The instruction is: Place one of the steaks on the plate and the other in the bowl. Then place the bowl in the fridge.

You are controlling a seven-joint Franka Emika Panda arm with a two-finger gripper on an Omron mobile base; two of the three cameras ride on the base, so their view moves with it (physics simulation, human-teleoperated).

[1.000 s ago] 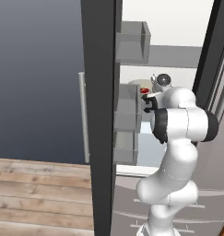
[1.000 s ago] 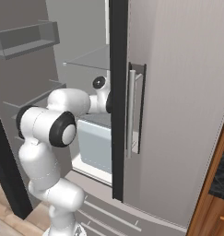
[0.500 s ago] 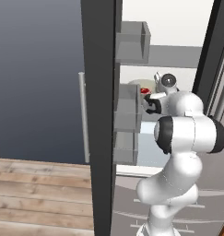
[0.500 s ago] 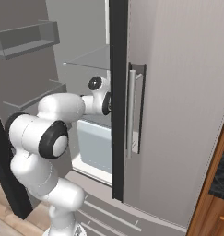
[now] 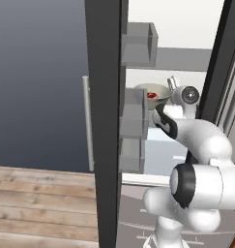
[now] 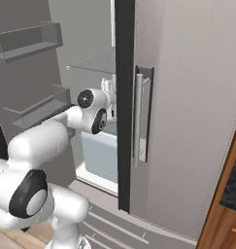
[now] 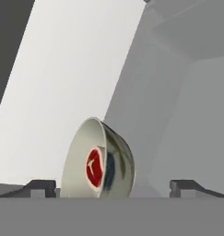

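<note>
My two base cameras sit behind the arm, left and right, sharing the open fridge (image 5: pixel 138 116) interior; my hand camera looks closely at the bowl (image 7: pixel 97 161) just ahead of the end effector (image 7: pixel 113 186).

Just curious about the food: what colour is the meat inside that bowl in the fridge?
Bright red with a pale streak, lying in the cream-green bowl; the steak shows best in the hand view.

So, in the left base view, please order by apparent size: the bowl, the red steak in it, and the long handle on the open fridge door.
Largest to smallest, as they look:
1. door handle, though it is nearer the camera, so this is unsure
2. bowl, partly hidden
3. steak, a small red patch inside the bowl
</note>
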